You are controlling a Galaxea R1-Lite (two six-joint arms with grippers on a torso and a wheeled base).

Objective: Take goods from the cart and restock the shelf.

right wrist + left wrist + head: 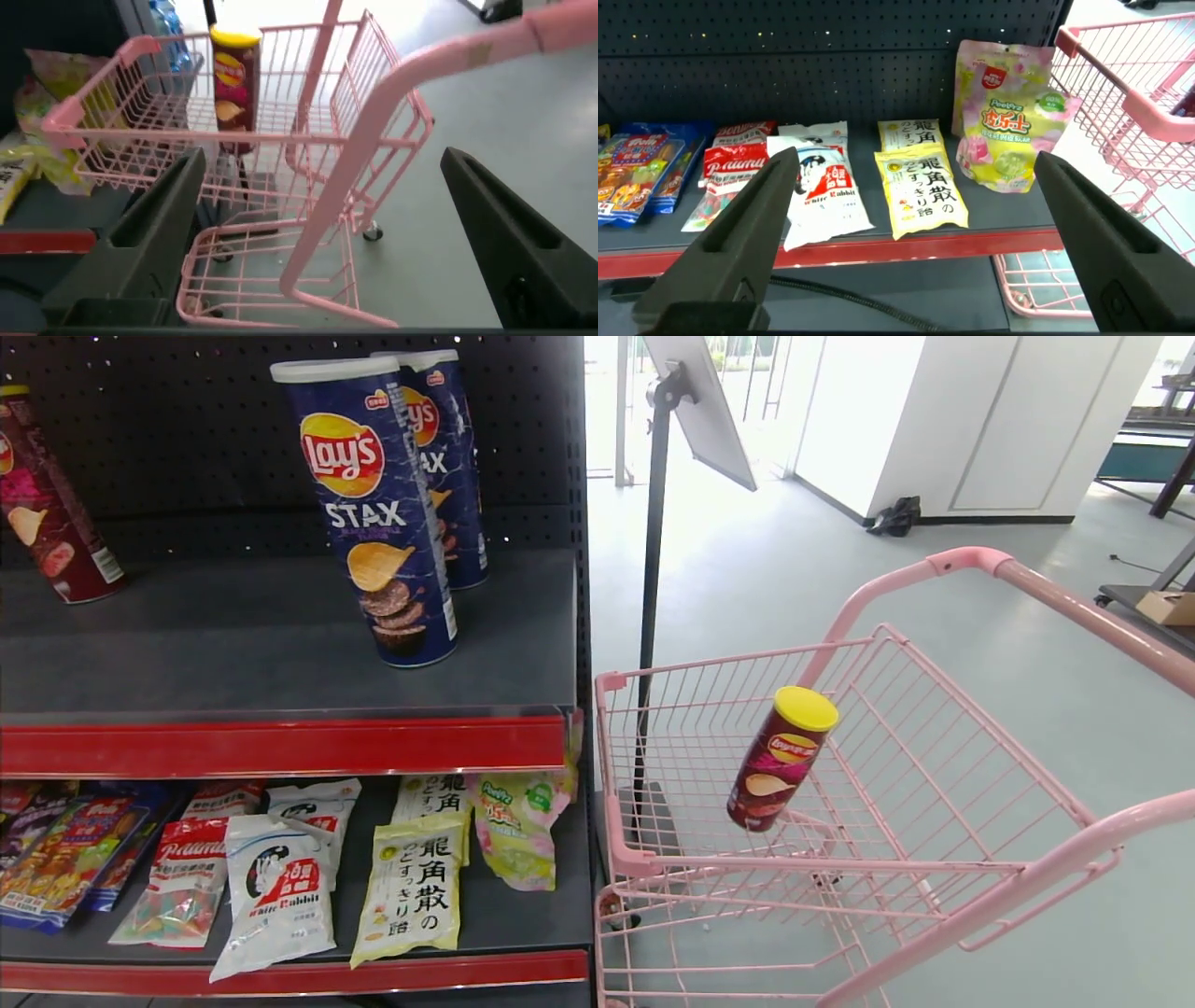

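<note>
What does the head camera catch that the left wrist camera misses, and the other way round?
The head view adds the upper shelf with two tall blue chip cans and a dark red can at its far left, plus the yellow-lidded can inside the pink cart. The left wrist view adds the left pincer, spread open in front of the lower shelf. Both take in that shelf's snack bags, namely the white bag, the yellow bags and the green-and-pink bag, and part of the cart.
</note>
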